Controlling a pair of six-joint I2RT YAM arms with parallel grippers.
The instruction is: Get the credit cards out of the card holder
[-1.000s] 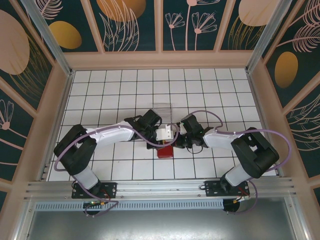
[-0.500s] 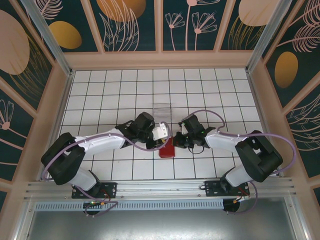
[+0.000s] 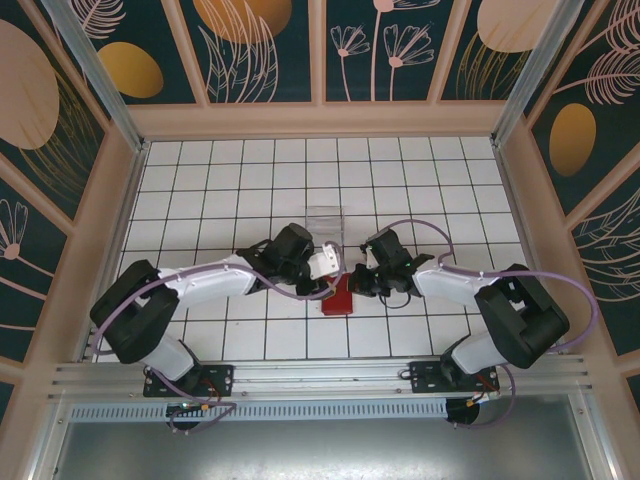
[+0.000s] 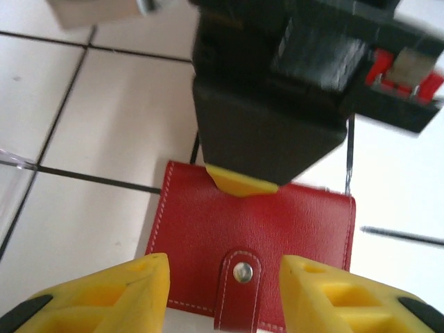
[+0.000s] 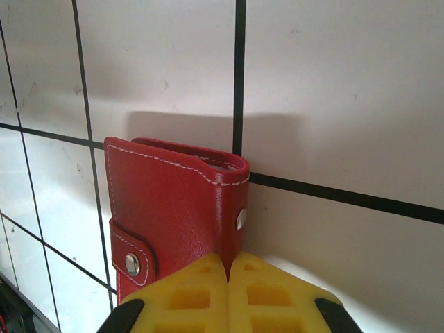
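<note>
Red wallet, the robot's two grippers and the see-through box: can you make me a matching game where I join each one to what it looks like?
Things:
1. wallet
2. left gripper
3. right gripper
4. box

What it looks like:
A. yellow fingers pressed together
B. see-through, at the back behind the grippers
C. red, with its tab snapped closed
D. yellow fingers apart, one on each side of the tab

Right pairs: 1-C, 2-D, 3-A, 4-B
</note>
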